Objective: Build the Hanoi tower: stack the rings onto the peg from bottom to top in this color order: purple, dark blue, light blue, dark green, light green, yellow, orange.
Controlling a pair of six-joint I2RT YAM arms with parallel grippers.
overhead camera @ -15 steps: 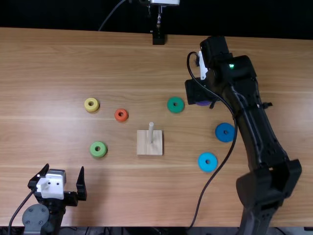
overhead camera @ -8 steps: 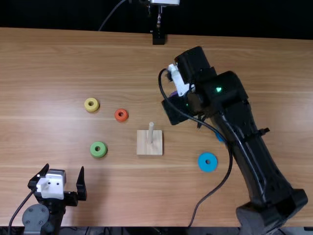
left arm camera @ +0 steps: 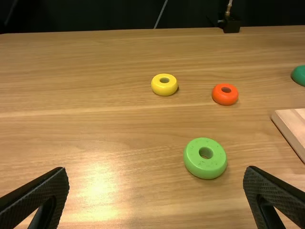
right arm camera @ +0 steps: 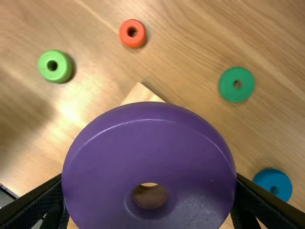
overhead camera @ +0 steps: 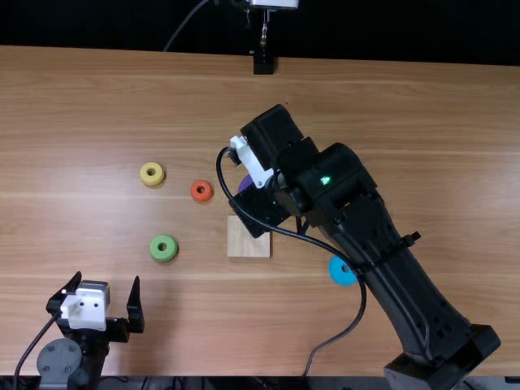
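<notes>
purple ring [right arm camera: 105, 157] sits clamped between the two fingers of the right gripper [overhead camera: 260, 211], near the middle of the top view, right by the far part of the wooden base [overhead camera: 248, 247]. whether it touches the peg i can't tell. the left gripper [overhead camera: 107, 280] hangs at the lower left with its fingers wide apart, nothing between them.

the light green ring [overhead camera: 153, 253] lies left of the base, a bit below the middle of the frame. the yellow ring [overhead camera: 144, 175] is farther up on the left, with the orange ring [overhead camera: 194, 195] between it and the base. the light blue ring [overhead camera: 337, 272] is right of the base, partly under the right arm's cable [overhead camera: 355, 318]. in the right wrist view, the dark green ring [right arm camera: 226, 86] and the dark blue ring [right arm camera: 264, 180] lie flat on the table [overhead camera: 81, 106], well apart from each other.
</notes>
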